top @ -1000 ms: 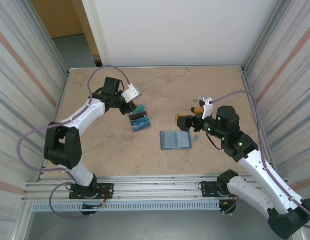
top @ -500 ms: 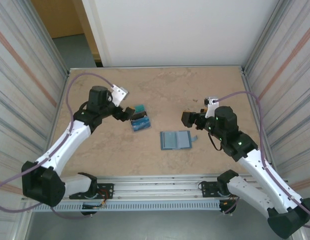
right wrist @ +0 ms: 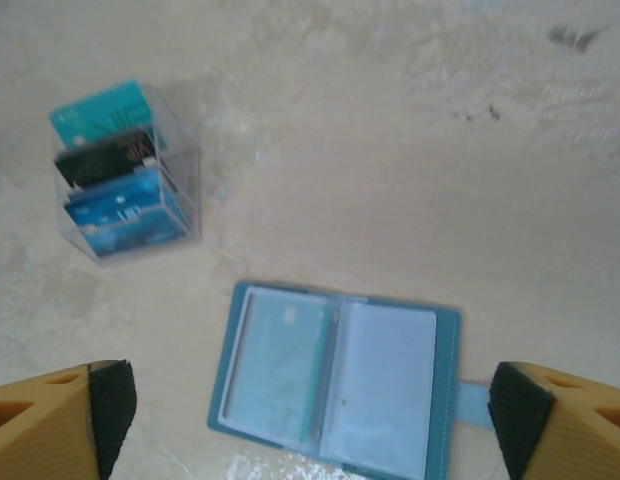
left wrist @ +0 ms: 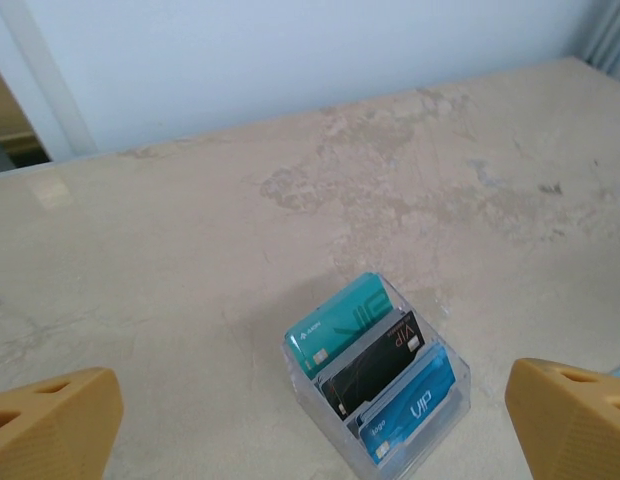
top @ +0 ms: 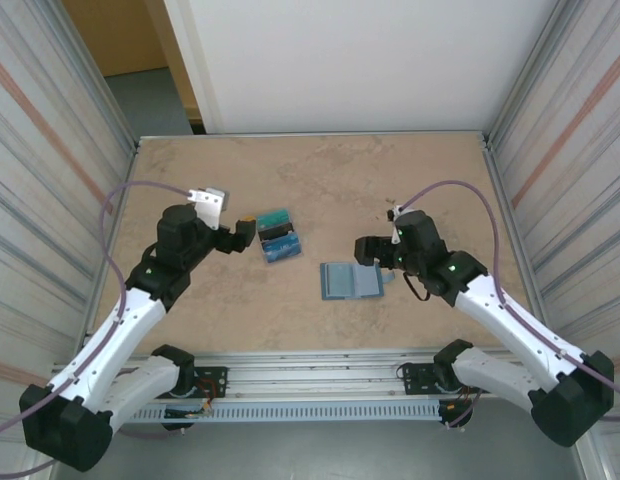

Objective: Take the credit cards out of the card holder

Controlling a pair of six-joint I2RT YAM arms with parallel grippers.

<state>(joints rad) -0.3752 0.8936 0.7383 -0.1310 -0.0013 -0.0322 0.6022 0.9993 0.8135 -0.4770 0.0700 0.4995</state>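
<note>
The card holder (top: 350, 280) lies open flat on the table, steel-blue, with clear inner sleeves and its closing tab (right wrist: 476, 404) on the right edge. A pale teal card (right wrist: 280, 370) shows through the left sleeve. More credit cards (left wrist: 375, 380), teal, black and blue, stand upright in a clear plastic box (top: 278, 241). My left gripper (top: 246, 234) is open just left of that box, holding nothing. My right gripper (top: 369, 250) is open above the holder's right edge, with its fingertips (right wrist: 60, 420) spread narrower than the holder.
Ribbed metal walls (top: 50, 200) close in the table on the left and right, and a white panel (top: 340, 60) stands at the back. Bare tan tabletop (top: 320, 180) lies beyond the box and the holder. A rail (top: 310, 375) runs along the near edge.
My left arm has risen and moved a little left, its gripper still beside the box. My right gripper has come down over the holder.
</note>
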